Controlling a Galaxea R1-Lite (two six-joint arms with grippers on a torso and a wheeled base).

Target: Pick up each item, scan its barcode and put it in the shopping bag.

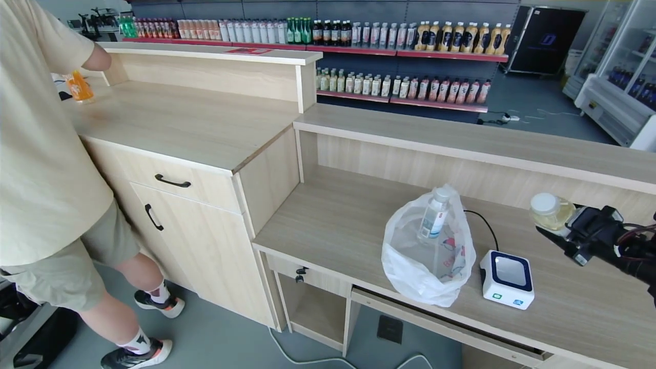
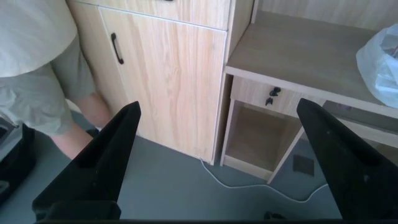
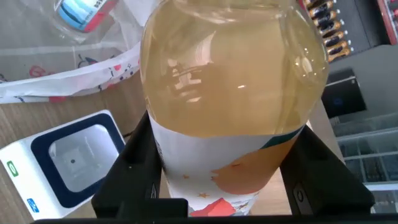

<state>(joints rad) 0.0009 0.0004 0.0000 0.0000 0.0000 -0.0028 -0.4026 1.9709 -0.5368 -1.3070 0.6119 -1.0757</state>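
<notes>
Orange-labelled bottle (image 3: 230,93) near scanner (image 3: 74,155)

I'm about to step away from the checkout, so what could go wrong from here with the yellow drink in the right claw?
The right claw grips the yellow drink bottle around its smooth round body, so it might slip. The shopping bag is limp and already holds a clear bottle, so a drop-in could miss or topple it.
</notes>
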